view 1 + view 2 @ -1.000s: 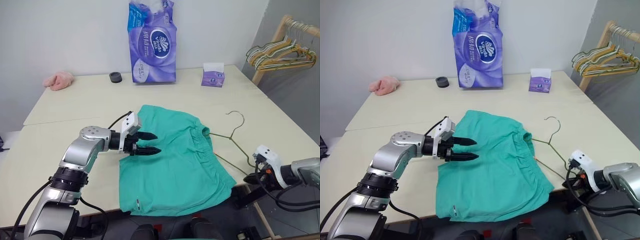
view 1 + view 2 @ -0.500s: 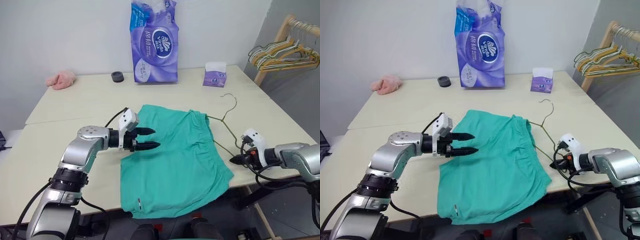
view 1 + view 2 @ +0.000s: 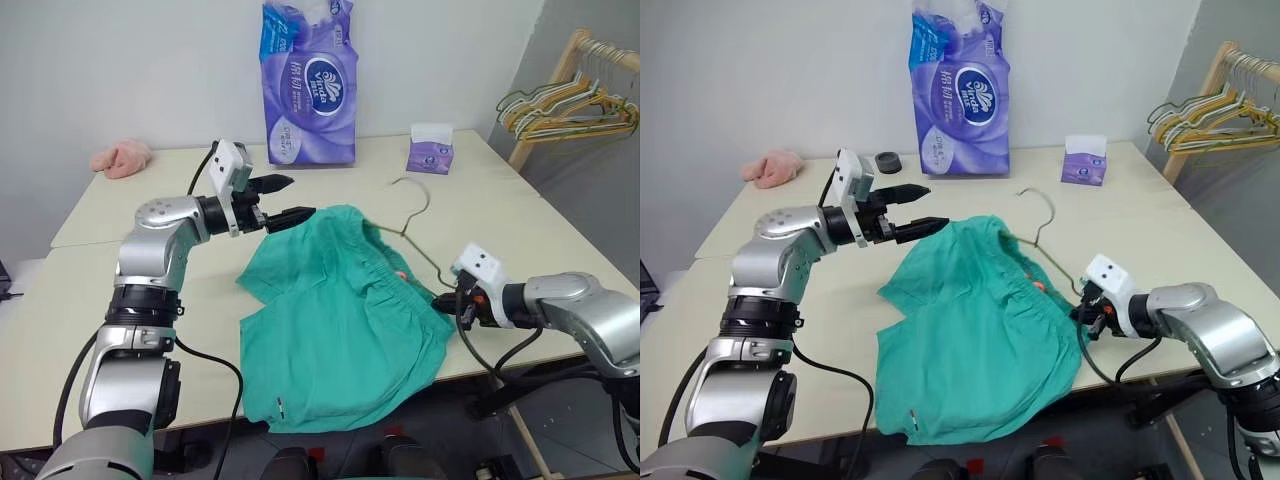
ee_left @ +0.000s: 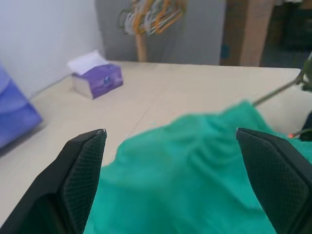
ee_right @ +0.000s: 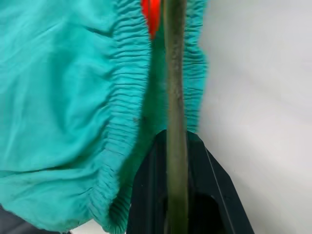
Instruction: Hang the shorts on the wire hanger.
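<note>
Teal shorts (image 3: 345,320) bunch against the wire hanger (image 3: 405,225) pinched in my right end effector (image 3: 452,303); my left end effector (image 3: 288,198) gapes empty beside the shorts, so I fear they slip off.

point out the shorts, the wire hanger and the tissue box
shorts (image 3: 340,310), left eye view, on the flat teal fabric near the middle of the garment
wire hanger (image 3: 413,190), left eye view, on the curved hook at its far end
tissue box (image 3: 429,155), left eye view, on the purple front face
</note>
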Controlling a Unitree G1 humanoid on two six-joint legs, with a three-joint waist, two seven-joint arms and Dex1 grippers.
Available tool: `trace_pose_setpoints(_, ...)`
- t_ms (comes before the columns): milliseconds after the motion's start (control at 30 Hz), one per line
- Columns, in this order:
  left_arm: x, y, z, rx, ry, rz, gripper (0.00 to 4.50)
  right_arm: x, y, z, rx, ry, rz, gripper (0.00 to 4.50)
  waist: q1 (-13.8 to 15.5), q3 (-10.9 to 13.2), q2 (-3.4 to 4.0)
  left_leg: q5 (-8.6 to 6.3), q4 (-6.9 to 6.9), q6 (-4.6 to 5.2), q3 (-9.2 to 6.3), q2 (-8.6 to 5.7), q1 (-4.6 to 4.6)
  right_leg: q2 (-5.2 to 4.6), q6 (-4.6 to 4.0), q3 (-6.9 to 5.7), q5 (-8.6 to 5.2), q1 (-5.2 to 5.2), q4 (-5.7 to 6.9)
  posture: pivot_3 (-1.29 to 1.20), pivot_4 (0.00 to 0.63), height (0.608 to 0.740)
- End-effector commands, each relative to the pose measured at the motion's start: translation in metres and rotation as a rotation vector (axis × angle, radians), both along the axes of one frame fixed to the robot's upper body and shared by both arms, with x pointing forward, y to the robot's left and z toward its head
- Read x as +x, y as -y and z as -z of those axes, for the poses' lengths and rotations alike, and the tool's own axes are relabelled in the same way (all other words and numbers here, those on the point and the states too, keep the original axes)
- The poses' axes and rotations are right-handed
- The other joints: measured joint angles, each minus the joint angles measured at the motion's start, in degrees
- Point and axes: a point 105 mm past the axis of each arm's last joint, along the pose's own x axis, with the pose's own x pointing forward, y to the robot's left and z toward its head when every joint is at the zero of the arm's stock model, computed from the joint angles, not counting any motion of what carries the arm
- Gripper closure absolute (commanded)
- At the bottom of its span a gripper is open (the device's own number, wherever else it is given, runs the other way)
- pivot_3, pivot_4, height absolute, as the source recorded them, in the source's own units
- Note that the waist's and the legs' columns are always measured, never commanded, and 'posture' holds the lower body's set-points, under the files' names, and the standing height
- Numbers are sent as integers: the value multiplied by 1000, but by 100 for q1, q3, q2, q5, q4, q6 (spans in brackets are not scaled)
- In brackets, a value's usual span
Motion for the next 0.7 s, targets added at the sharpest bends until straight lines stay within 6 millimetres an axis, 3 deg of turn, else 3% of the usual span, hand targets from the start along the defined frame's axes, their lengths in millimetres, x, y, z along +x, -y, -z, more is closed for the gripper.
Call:
trace_pose_setpoints(33, -21, 13, -13, 129, 41, 215, 5, -4, -11, -14, -54, 93, -114, 4500, -22, 0, 0, 0, 0, 0, 0, 0, 0, 1, 0, 0, 0, 0, -1, -112, 41, 740)
trace_pose_setpoints(233, -40, 19, 5, 323, 40, 390, 5, -6, -15, -12, -113, 129, -182, 4500, -68, 0, 0, 0, 0, 0, 1, 0, 0, 3, 0, 0, -1, 0, -3, -116, 38, 740)
trace_pose_setpoints(333, -40, 19, 23, 410, 56, 418, 5, -7, -17, -14, -142, 155, -220, 4500, -85, 0, 0, 0, 0, 0, 1, 0, 0, 3, -1, 1, -1, 0, -2, -125, 36, 740)
trace_pose_setpoints(700, -40, 16, 60, 497, 52, 456, 5, -13, -24, -19, -159, 185, -282, 4500, -116, 0, 0, 0, 0, 1, 0, 1, -1, 4, 0, 0, -2, -2, -2, -133, 39, 740)
